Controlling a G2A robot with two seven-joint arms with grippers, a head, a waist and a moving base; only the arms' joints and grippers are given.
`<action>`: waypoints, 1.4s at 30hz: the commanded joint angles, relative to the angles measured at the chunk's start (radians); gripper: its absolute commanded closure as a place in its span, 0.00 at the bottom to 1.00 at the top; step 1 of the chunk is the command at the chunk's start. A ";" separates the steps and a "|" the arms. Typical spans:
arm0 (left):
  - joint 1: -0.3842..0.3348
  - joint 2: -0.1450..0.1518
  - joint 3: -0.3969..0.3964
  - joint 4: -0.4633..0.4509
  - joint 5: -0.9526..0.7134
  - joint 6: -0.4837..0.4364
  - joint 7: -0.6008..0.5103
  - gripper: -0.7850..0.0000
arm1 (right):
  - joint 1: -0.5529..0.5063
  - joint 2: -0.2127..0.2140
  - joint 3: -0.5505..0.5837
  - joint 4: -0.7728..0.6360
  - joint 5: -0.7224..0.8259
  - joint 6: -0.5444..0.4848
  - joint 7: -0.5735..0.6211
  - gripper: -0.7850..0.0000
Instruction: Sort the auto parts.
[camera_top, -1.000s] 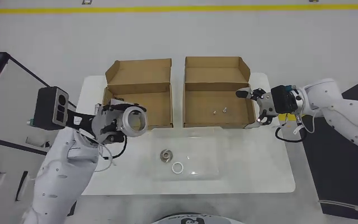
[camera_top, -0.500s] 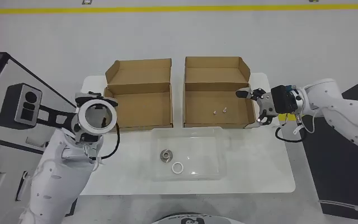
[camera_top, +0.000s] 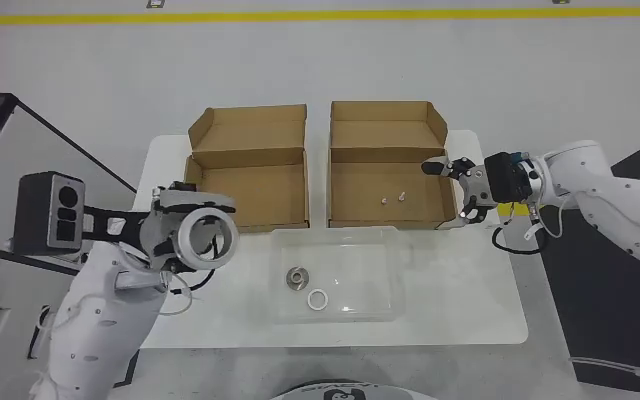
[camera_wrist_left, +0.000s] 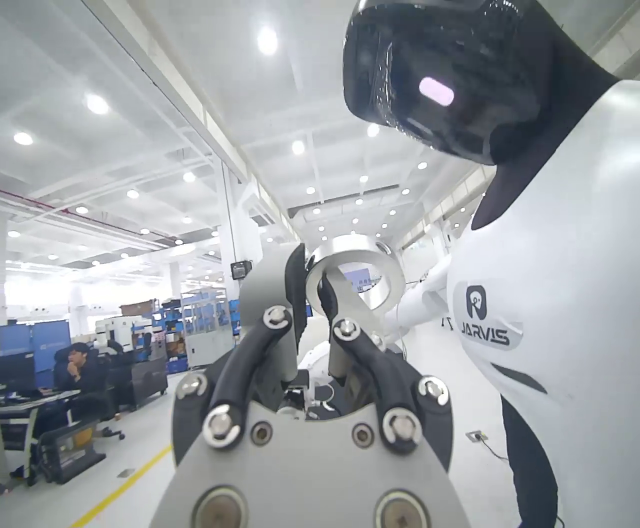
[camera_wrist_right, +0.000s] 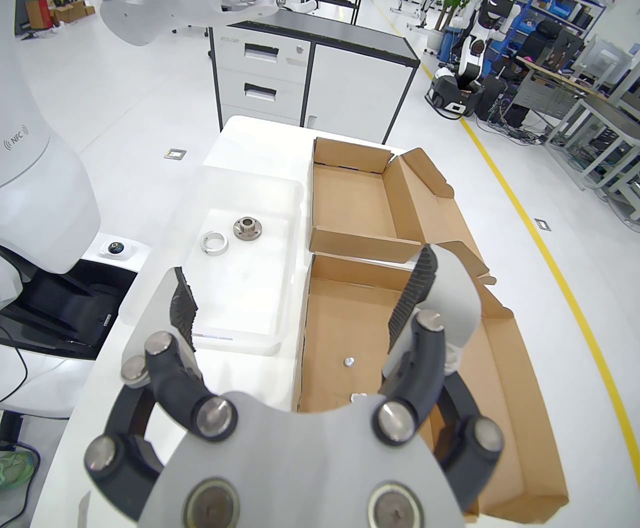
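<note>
My left gripper (camera_wrist_left: 314, 292) is shut on the wall of a large silver metal ring (camera_wrist_left: 356, 282), one finger inside its hole, one outside. In the top view that ring (camera_top: 207, 238) is lifted over the table's left part, in front of the left cardboard box (camera_top: 252, 190). A clear plastic tray (camera_top: 375, 290) at the table's middle holds a grey flanged hub (camera_top: 296, 277) and a small white ring (camera_top: 319, 300). The right cardboard box (camera_top: 385, 190) holds two small screws (camera_top: 392, 198). My right gripper (camera_top: 452, 193) stands open at that box's right edge, with nothing between its fingers.
The two boxes stand side by side at the back of the white table (camera_top: 460, 300), lids folded back. Bare tabletop lies to the right of the tray. A grey drawer cabinet (camera_wrist_right: 310, 75) stands beyond the table's far end in the right wrist view.
The left arm swung the held ring out to the left, then back right and toward the table's front. The right arm kept still.
</note>
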 joint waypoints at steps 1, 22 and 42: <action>0.003 0.006 0.006 0.000 -0.005 0.000 -0.046 1.00 | 0.000 0.000 0.000 0.000 0.000 0.000 0.000 0.00; -0.016 0.024 -0.002 -0.028 -0.074 0.000 -0.024 1.00 | 0.000 0.000 0.000 0.000 0.000 0.000 0.000 0.00; -0.016 0.024 -0.002 -0.028 -0.074 0.000 -0.024 1.00 | 0.000 0.000 0.000 0.000 0.000 0.000 0.000 0.00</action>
